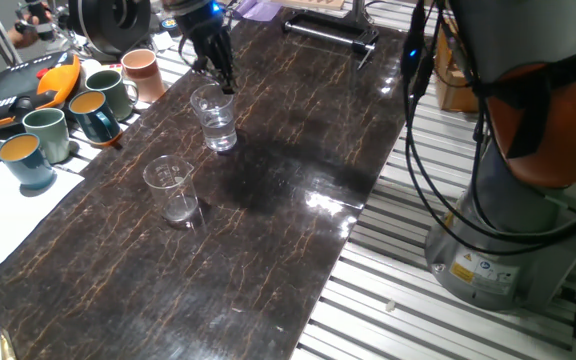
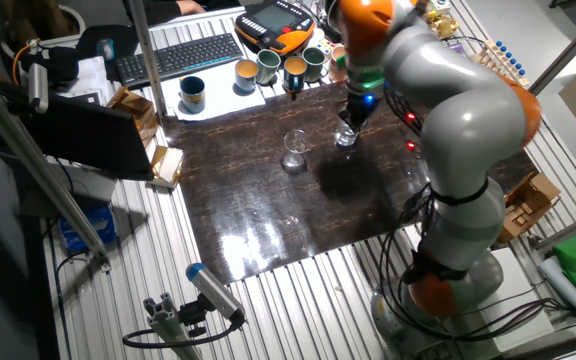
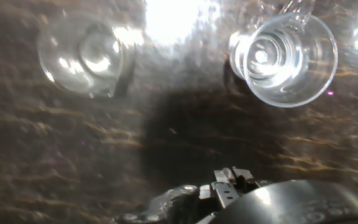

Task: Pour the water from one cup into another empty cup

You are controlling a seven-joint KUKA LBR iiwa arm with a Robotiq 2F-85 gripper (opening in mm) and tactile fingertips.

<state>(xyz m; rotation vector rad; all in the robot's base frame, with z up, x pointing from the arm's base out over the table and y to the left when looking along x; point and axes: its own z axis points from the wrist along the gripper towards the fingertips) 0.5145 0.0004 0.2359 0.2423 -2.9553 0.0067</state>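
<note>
The one cup (image 1: 214,118), a small clear tumbler with a thick base, stands upright on the dark marble-pattern table with a little water (image 1: 218,137) in its bottom. It also shows as the tumbler (image 2: 346,136) and the tumbler (image 3: 286,57). My gripper (image 1: 221,78) hangs well above the table, off to the side of both cups, fingers pointing down and closed together, with nothing between them. The gripper (image 2: 352,120) is seen from the other side too. The empty cup (image 1: 171,188), thin-walled with a flared rim and faint marks, stands apart to the front left; cup (image 2: 295,150), cup (image 3: 82,55).
Several coloured mugs (image 1: 96,105) stand in a row on the table's left edge, beside an orange teach pendant (image 1: 28,85). A black bar (image 1: 330,34) lies at the far end. The table's right edge (image 1: 363,215) drops to metal slats beside the robot base (image 1: 508,220).
</note>
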